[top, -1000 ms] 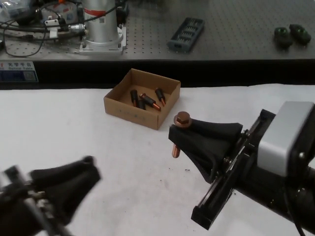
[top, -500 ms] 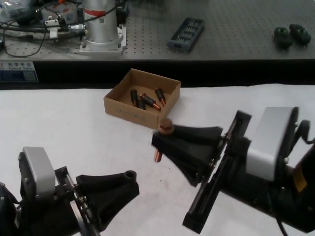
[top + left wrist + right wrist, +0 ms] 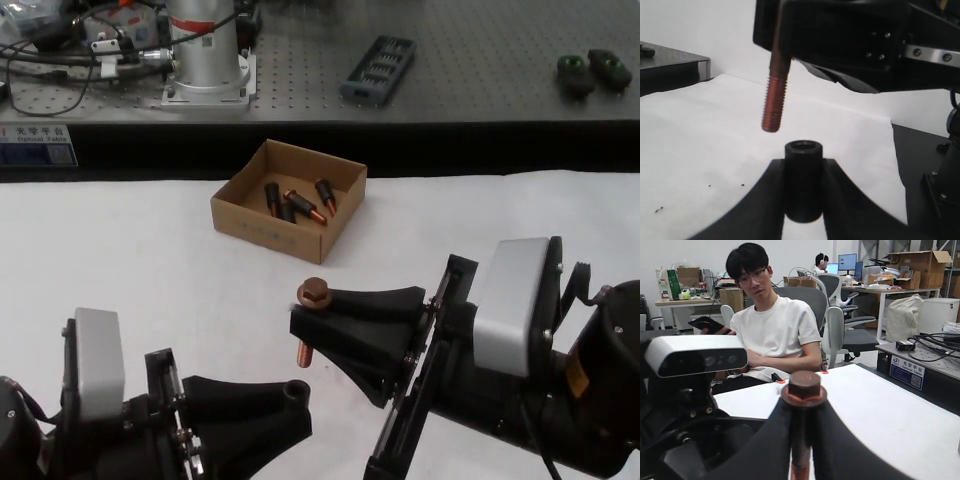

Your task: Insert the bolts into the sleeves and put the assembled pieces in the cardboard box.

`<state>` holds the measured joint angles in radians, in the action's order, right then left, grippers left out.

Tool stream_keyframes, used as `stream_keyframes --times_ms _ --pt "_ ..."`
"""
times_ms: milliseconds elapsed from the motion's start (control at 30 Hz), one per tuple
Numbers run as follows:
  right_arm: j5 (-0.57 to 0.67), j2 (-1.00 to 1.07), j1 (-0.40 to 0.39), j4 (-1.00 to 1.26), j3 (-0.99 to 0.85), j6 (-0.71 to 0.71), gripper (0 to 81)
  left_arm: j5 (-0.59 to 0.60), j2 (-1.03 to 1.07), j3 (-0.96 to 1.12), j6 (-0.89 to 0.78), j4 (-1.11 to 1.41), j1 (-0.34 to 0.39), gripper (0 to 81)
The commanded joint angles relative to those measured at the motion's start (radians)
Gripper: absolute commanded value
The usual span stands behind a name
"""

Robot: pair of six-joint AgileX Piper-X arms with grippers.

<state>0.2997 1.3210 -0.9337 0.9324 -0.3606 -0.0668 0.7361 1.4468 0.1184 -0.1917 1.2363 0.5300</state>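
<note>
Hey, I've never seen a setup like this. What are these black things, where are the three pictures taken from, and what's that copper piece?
These are two robot arms at a white-covered bench, each ending in a two-fingered tool. One picture looks down from behind the arms; the other two come from cameras on each wrist. The right tool holds a copper bolt upright, tip down, just above a black sleeve gripped by the left tool. The tip is not yet inside. Farther back stands an open cardboard box with a few finished pieces inside.
</note>
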Motion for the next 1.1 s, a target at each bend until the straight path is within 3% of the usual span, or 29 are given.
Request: stream_keyframes --times_ms 0,1067 --pt "0.01 0.002 0.006 0.026 -0.004 -0.002 6.4 -0.029 0.003 0.009 0.04 -0.023 0.005 0.7" --pt "0.077 0.007 0.006 -0.038 -0.004 -0.052 6.4 -0.029 0.003 0.009 0.01 0.01 0.005 0.7"
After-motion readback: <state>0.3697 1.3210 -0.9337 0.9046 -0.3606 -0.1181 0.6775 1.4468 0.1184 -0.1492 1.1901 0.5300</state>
